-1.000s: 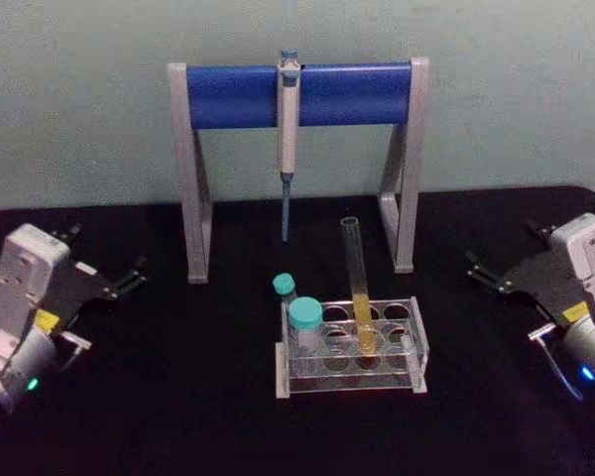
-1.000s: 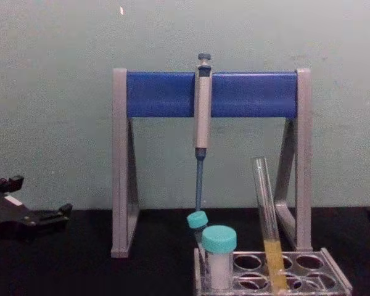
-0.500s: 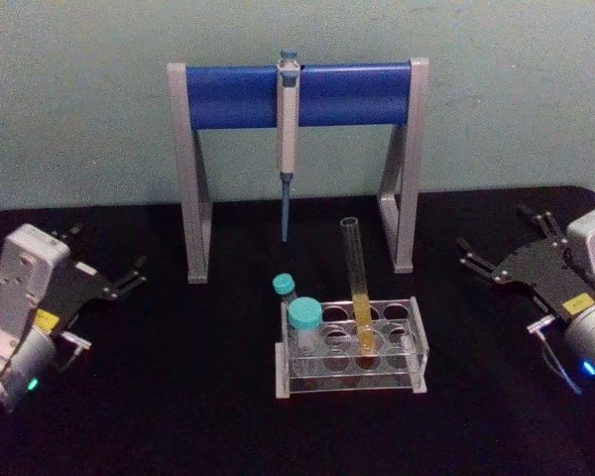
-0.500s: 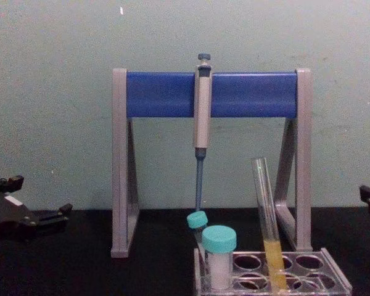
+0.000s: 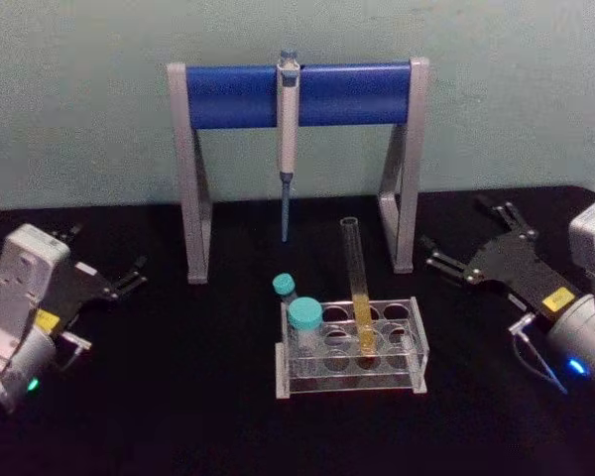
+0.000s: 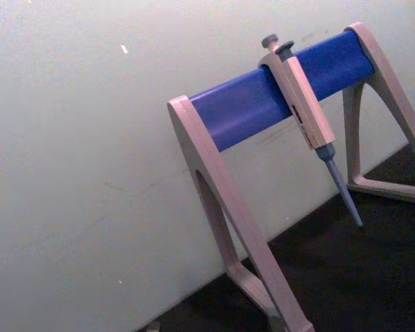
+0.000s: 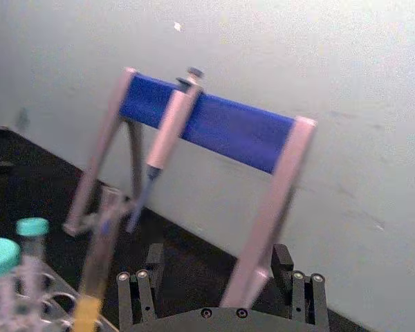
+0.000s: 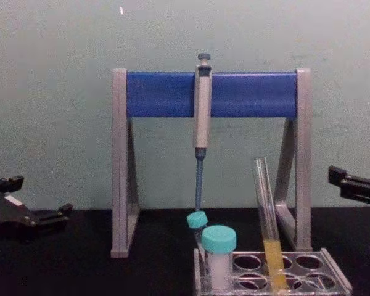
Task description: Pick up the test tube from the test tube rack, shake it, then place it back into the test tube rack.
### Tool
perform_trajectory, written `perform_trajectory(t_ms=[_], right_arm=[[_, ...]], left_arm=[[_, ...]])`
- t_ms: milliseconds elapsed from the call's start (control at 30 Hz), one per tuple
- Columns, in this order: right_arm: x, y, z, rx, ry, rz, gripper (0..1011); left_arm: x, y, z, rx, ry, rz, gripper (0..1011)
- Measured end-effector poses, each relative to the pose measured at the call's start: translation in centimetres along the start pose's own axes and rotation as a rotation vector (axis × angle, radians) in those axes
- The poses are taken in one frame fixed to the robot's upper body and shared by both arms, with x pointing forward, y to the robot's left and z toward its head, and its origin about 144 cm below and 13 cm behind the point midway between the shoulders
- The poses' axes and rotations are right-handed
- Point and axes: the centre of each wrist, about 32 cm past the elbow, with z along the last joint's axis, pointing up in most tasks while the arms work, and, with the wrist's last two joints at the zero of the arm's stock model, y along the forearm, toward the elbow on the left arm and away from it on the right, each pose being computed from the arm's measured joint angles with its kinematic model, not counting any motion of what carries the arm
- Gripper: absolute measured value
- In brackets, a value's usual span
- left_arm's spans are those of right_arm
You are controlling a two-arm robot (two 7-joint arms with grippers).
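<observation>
Test tube (image 5: 357,288): stands in a back-row hole of the rack (image 5: 352,387), yellow liquid at the bottom, open mouth up.
Rack place: middle of the tabletop (image 5: 208,397), toward its front edge, in front of the blue-barred stand (image 5: 228,96).
Long axis: nearly upright, with the top leaning a little toward the robot's left.
Right gripper (image 5: 454,233): spread wide and empty, over the right side of the tabletop, tips pointing inward.
Left gripper (image 5: 104,256): spread and empty, parked near the left edge.
Nearer arm: the right one, by my reading; the tube lies to its left and closer to the front edge, well apart from it.
Neighbours: two capped tubes (image 5: 304,315) fill the rack's left end, so the right side of the tube looks like the freer way in.
Chest view adds: height. The right gripper comes in from the right edge level with the tube's clear upper part, above the liquid.
Head view adds: the gap across the tabletop between gripper and rack.
Right wrist view adds: aim. The gap between the fingers (image 7: 135,294) lines up with a leg of the stand, and the tube sits off to one side.
</observation>
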Motion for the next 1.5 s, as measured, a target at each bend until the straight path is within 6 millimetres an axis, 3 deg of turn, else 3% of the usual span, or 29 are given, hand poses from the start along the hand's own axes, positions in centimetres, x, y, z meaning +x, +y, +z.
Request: perform_trajectory(t_ms=[567, 1500], right_arm=[[-1.2, 2.2, 1.3, 0.037, 0.086, 0.233, 1000], [-0.7, 5.3, 2.0, -0.115, 0.231, 0.304, 1000]], left_arm=[[0.0, 0.0, 0.0, 0.000, 0.000, 0.000, 1001], [0.0, 0.0, 0.0, 0.000, 0.000, 0.000, 1001]])
